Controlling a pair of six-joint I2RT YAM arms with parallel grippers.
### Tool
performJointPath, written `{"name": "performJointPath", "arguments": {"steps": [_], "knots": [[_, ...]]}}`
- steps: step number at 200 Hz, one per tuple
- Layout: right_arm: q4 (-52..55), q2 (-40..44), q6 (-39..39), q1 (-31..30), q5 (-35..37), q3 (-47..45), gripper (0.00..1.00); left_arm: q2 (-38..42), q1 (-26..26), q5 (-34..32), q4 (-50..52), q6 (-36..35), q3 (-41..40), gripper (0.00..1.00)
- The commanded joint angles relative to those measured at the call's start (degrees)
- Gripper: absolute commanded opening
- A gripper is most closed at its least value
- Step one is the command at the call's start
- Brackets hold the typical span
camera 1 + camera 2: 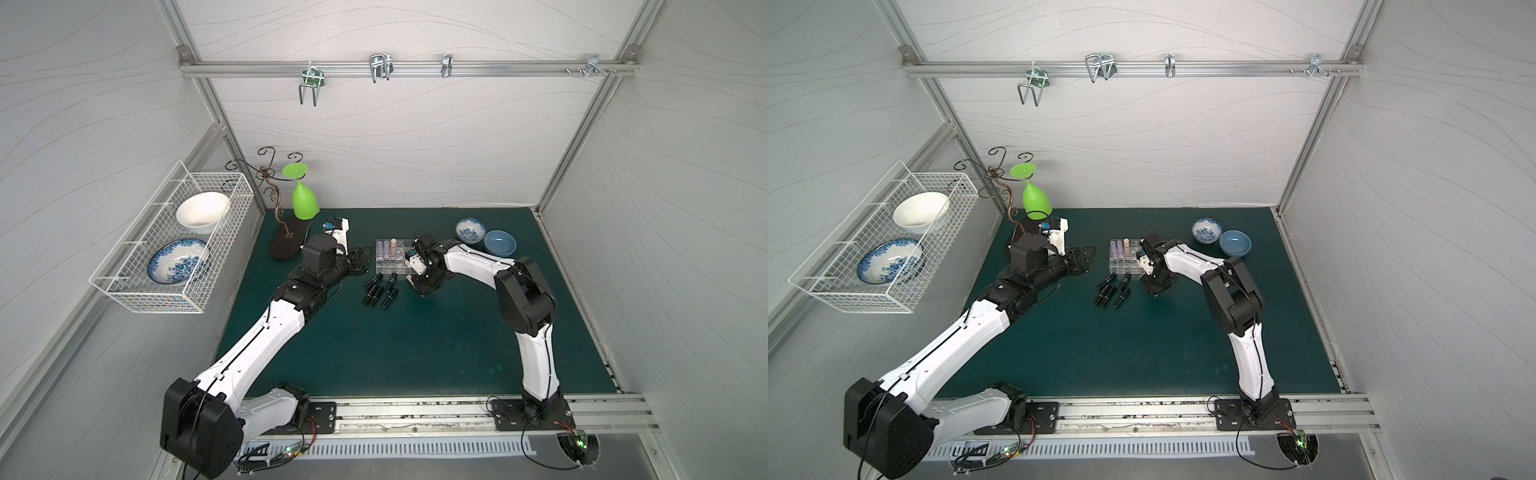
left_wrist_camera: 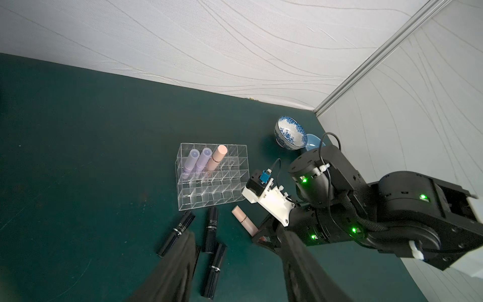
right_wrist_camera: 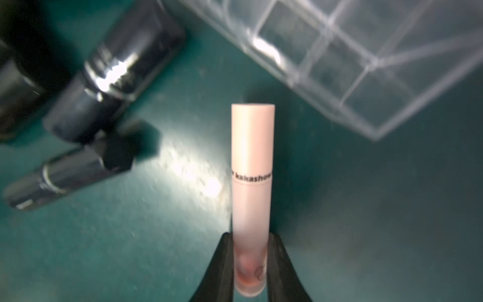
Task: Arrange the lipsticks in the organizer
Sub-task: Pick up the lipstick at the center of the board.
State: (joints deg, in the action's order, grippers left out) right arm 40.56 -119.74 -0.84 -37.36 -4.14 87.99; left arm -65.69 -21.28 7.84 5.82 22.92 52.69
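The right gripper [image 3: 250, 236] pinches the base of a peach-pink plastic lipstick tube [image 3: 252, 167] lying low, cap toward eleven o'clock, at five o'clock of the clear acrylic grid organizer [image 1: 388, 266]; the left gripper [image 2: 237, 235] gapes empty.

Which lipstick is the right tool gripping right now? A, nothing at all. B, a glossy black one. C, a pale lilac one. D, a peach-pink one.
D: the right wrist view shows the right tool shut on one end of the peach-pink lipstick, with a finger pressed to each side of the tube.
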Motion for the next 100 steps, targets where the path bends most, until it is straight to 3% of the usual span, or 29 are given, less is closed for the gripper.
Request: {"name": "performJointPath", "arguments": {"steps": [1,47,100], "knots": [[1.8,6.45,1.32,0.25,-0.78,-3.29,0.09,0.91,0.91,3.44,0.99,0.11,3.04,0.58],[1.02,21.76,4.5,0.54,-4.23,-9.21,0.09,-2.54,3.69,14.74,2.79,1.43,5.65,0.58],[1.1,33.11,6.53,0.32,-14.85,-9.5,0.09,-11.55,5.37,39.33,-3.52,8.65,8.84,0.77]]}}
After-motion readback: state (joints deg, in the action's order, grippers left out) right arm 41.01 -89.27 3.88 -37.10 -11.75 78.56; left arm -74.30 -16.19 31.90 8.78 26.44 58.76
